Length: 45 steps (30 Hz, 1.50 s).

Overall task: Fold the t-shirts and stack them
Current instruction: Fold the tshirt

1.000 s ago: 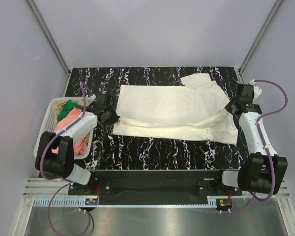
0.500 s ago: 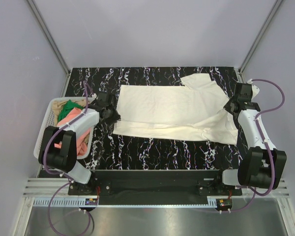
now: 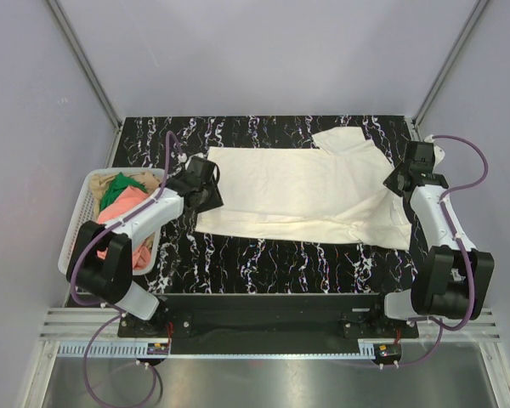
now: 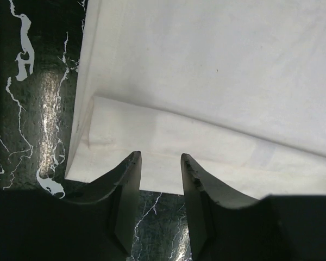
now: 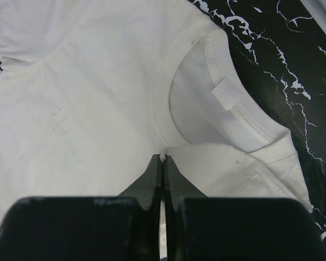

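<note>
Left arm [image 3: 144, 217] and right arm [image 3: 438, 223] are showing white shells, black joints; purple cables [image 3: 459, 138] are looping off each.

The cream shirt [image 4: 217, 65] runs off the top and right edges of the left wrist view. Along the bottom, the dark body of the left end effector [image 4: 160, 157] blocks the table [image 4: 22, 109].

In the right wrist view the housing of the right end effector [image 5: 162, 159] covers the shirt's lower part. How much cloth sits between its closed fingers is hidden.

From above, the left arm [image 3: 144, 218] crosses the basket [image 3: 78, 223] and covers part of the pink shirt [image 3: 141, 252]. The green shirt [image 3: 110, 194] and tan shirt [image 3: 126, 179] show only as bunched scraps, their shapes unreadable.
</note>
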Each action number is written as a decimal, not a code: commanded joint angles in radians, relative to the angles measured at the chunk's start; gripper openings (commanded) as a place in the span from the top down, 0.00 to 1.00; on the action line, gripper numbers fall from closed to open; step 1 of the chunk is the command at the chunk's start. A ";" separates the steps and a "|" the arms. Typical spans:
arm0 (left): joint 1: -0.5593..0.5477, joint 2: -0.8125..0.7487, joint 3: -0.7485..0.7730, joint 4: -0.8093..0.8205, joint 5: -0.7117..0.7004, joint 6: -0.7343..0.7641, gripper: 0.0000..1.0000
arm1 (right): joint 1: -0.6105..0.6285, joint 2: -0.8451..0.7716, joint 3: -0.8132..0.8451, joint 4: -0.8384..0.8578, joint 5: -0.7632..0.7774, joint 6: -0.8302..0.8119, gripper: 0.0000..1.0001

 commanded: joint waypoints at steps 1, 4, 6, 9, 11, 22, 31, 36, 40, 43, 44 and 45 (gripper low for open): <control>0.001 -0.033 -0.021 -0.003 -0.068 0.034 0.58 | -0.005 -0.004 0.042 0.042 -0.020 0.015 1.00; 0.013 -0.046 -0.048 0.003 -0.069 0.044 0.59 | -0.005 -0.014 0.042 0.045 -0.026 0.011 1.00; 0.035 -0.040 -0.048 0.005 -0.036 0.058 0.61 | -0.005 -0.024 0.039 0.047 -0.032 0.011 1.00; 0.079 -0.017 -0.055 0.005 0.019 0.051 0.63 | -0.005 -0.029 0.036 0.051 -0.047 0.012 1.00; 0.107 -0.018 -0.072 0.005 0.028 0.037 0.65 | -0.005 -0.026 0.036 0.053 -0.055 0.011 1.00; 0.107 0.005 -0.104 0.040 0.031 0.038 0.65 | -0.005 -0.014 0.013 0.084 -0.093 0.023 1.00; 0.101 0.075 -0.097 0.086 0.025 0.025 0.66 | -0.005 -0.018 0.011 0.090 -0.095 0.024 1.00; 0.092 0.094 -0.095 0.101 0.025 0.022 0.68 | -0.005 -0.020 0.008 0.090 -0.093 0.023 1.00; 0.087 0.106 -0.097 0.106 0.022 0.017 0.72 | -0.005 -0.023 0.010 0.090 -0.089 0.023 1.00; 0.087 0.112 -0.094 0.100 0.019 0.018 0.74 | -0.006 -0.024 0.008 0.088 -0.087 0.023 1.00; 0.088 0.114 -0.094 0.098 0.014 0.017 0.74 | -0.005 -0.026 0.010 0.090 -0.086 0.023 1.00; 0.087 0.114 -0.095 0.095 0.007 0.017 0.74 | -0.005 -0.026 0.010 0.090 -0.084 0.023 1.00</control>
